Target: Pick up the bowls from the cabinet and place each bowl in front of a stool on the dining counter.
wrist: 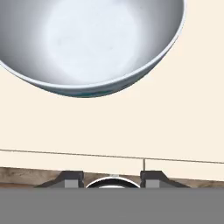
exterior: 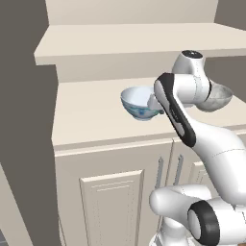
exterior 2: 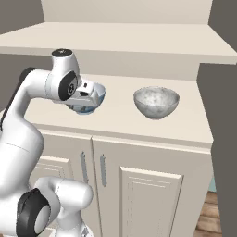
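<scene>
The white bowl [exterior: 138,102] with blue pattern and pale blue inside stands on the cabinet's [exterior: 86,115] open shelf. The hand view has its hollow [wrist: 92,39] large at the top. My gripper [exterior: 155,102] hangs at this bowl's right rim, pointing down. In the hand view the gripper [wrist: 113,177] is open: its fingertips [wrist: 72,177] stand apart, the bowl's rim lies beyond them, and nothing is between them. The grey speckled bowl [exterior 2: 156,102] sits to the right on the same shelf, partly behind my arm [exterior: 211,98]. The dining counter is out of view.
An upper shelf [exterior: 134,43] overhangs the bowls, leaving limited height. Panelled lower doors with slim grey handles [exterior 2: 83,166] are below. A dark grey tall panel [exterior: 24,120] borders the shelf on the left, another [exterior 2: 227,139] on the right. Wood floor [exterior 2: 206,217] shows below.
</scene>
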